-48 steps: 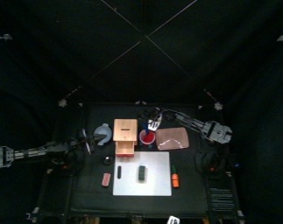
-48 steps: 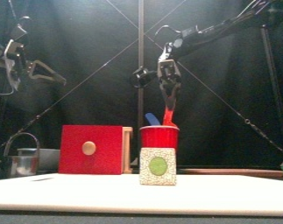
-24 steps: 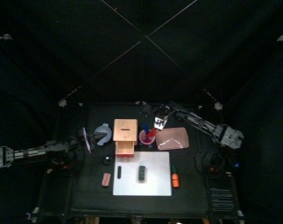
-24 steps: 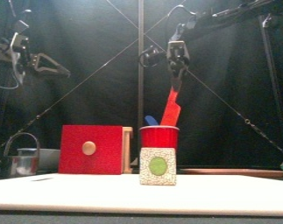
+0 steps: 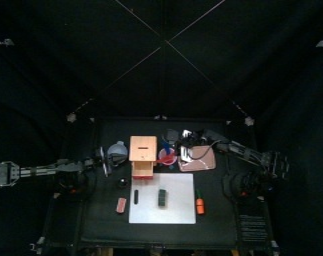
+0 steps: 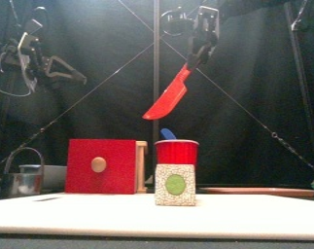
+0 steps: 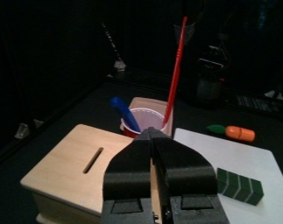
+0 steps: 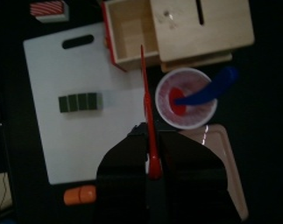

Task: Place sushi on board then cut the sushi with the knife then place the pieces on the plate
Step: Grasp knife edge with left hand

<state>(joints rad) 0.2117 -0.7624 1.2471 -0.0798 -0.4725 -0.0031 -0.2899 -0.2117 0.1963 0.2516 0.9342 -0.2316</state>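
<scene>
My right gripper [image 6: 198,47] [image 8: 150,150] is shut on the handle of the red knife [image 6: 171,95] [image 8: 148,92], which hangs tilted in the air above the red cup [image 6: 176,153] [image 5: 167,157]. The blue knife [image 6: 168,134] [image 8: 218,83] stays in the cup. The dark green sushi roll [image 5: 164,199] [image 8: 82,103] lies on the white board [image 5: 181,186] [image 6: 159,220], whole. The pink plate [image 5: 201,158] lies right of the cup. My left gripper [image 7: 155,144] [image 5: 113,153] hovers shut and empty left of the wooden box [image 7: 82,168].
The wooden box with its red drawer front [image 6: 105,166] stands left of the cup. A metal pot [image 6: 27,179] sits at the far left. An orange toy [image 5: 200,206] lies by the board's right edge, a reddish toy [image 5: 121,204] by its left.
My right gripper has risen with the red knife, drawing it out of the cup until it hangs tilted above. The left arm has hardly moved.
</scene>
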